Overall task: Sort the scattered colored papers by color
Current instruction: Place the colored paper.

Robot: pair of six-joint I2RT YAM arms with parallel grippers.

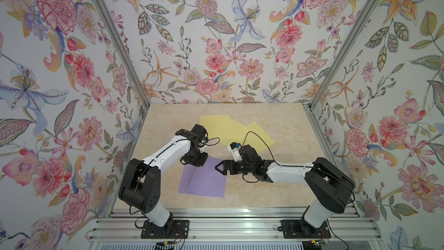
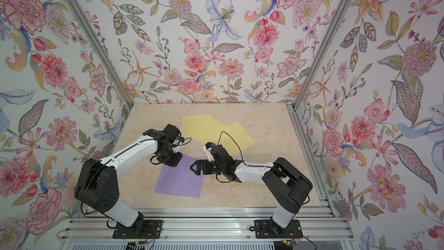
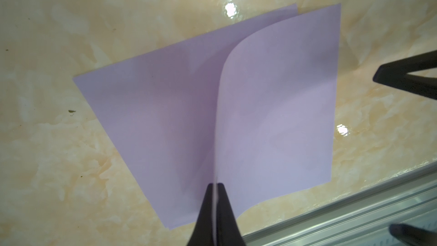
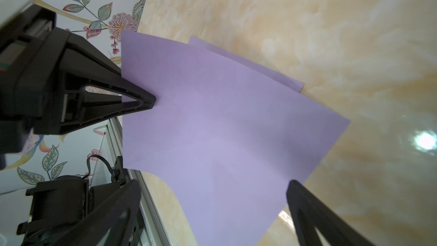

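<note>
The beige marbled tabletop (image 1: 276, 126) fills the floor of the booth in both top views. On its far middle lie the yellow papers (image 1: 228, 128), three sheets flat and overlapping, turned at different angles. Nearer the arms' bases, between the two arms and well apart from the yellow ones, are the purple papers (image 1: 204, 183), two, overlapping. The lower sheet (image 3: 153, 114) lies flat on the tabletop. The upper sheet (image 3: 283, 114) rests on it along one side and curves upward toward its other edge. The left hand (image 3: 215, 186) is pressed together on that raised edge, pinching the upper sheet between its tips; the right wrist view shows the same pinch from the side (image 4: 151, 101). The right hand (image 1: 217, 167) points toward the left one with its fingers (image 4: 298, 192) spread wide on either side of the upper sheet; whether they touch it cannot be told.
</note>
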